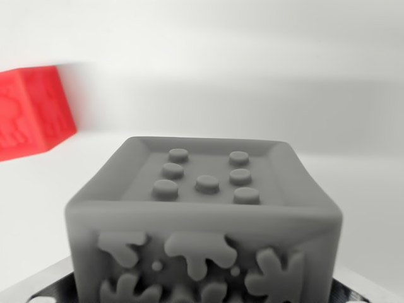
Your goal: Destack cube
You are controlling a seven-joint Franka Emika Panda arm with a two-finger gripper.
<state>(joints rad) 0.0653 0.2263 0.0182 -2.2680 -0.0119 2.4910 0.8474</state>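
Observation:
A grey cube point(203, 221) fills the lower middle of the wrist view, very close to the camera. Its top face has a sunken panel with several round studs, and its near face carries raised splat-like shapes. It is held between the gripper's fingers, whose dark patterned pads show at the bottom corners. A red cube point(33, 110) with raised relief on its side lies at the wrist view's left edge, farther back and partly cut off. Parts of both gripper fingers show in this view.
A white tabletop point(353, 189) spreads around both cubes, with a pale wall point(252, 44) behind it.

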